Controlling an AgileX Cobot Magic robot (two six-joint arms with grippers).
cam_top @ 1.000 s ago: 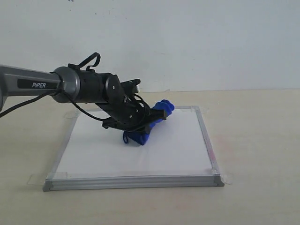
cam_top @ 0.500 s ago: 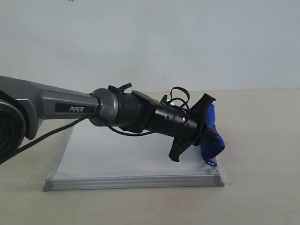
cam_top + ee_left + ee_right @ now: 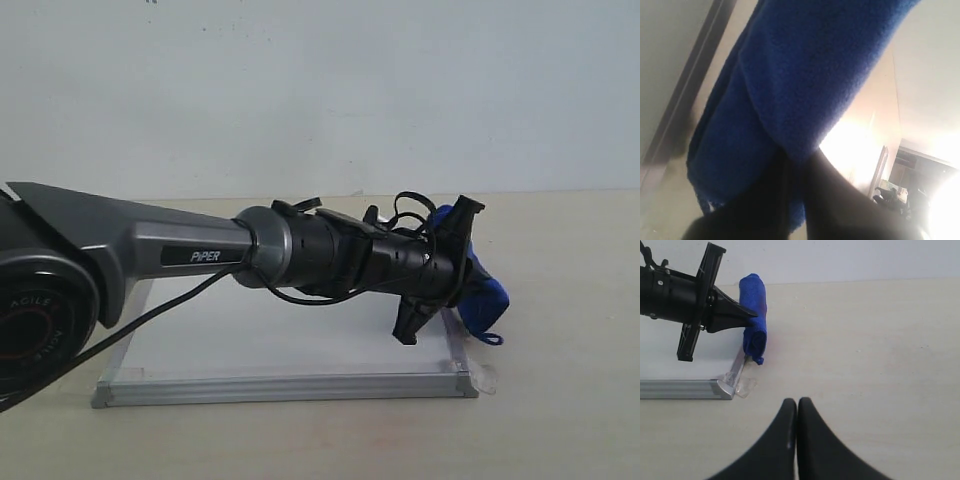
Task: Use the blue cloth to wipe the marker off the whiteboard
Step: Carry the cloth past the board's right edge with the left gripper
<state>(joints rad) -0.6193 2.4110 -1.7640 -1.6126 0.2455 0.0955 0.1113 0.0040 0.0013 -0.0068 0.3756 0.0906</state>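
Two labels: PiPER (image 3: 205, 256), AGILE (image 3: 28, 303) | left jaws grip blue cloth (image 3: 485, 288) | right jaws clenched, empty

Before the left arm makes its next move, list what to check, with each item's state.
1. Grip: the left gripper is clamped on the blue cloth: ok.
2. Cloth on the whiteboard surface: not ok; it sits at the right frame edge.
3. No red marker left: cannot tell. None shows on the bare part, but the arm hides the rest.
4. The right gripper is clear of the board: ok; shut, over the table.
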